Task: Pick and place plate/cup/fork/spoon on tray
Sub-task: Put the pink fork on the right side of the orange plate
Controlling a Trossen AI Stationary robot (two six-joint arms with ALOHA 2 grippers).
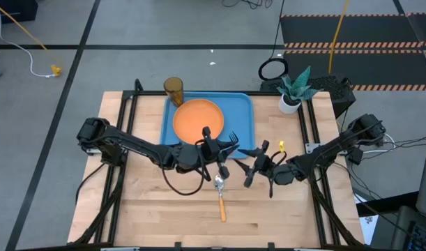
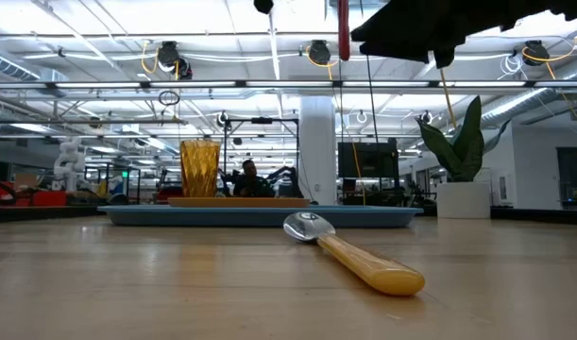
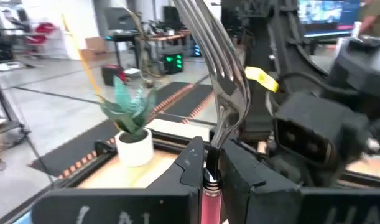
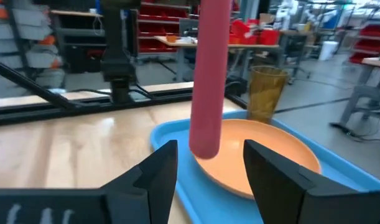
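My left gripper (image 1: 216, 148) is above the near right corner of the light-blue tray (image 1: 246, 111), shut on the fork (image 3: 221, 81). The fork's tines (image 1: 231, 138) are up and its pink handle (image 4: 209, 74) hangs down. My right gripper (image 1: 246, 166) is open just right of the fork, a finger on either side of the handle's free end (image 4: 205, 146) without touching it. The orange plate (image 1: 197, 120) lies on the tray. The amber cup (image 1: 173, 89) stands at the tray's far left corner. The spoon (image 1: 219, 195) lies on the table near the tray. My left gripper pinches the fork between its two fingers at the neck (image 3: 211, 167), where the metal meets the pink handle. The fingers come level from the table's left. The fork is lifted clear and tilted, tines up and away, with the handle (image 2: 343, 28) hanging below the fingers.
A potted plant in a white pot (image 1: 291, 94) stands at the table's far right, beside the tray. The spoon (image 2: 354, 255) lies with its bowl toward the tray and its handle toward the table's near edge. Bare wood lies left and right of it.
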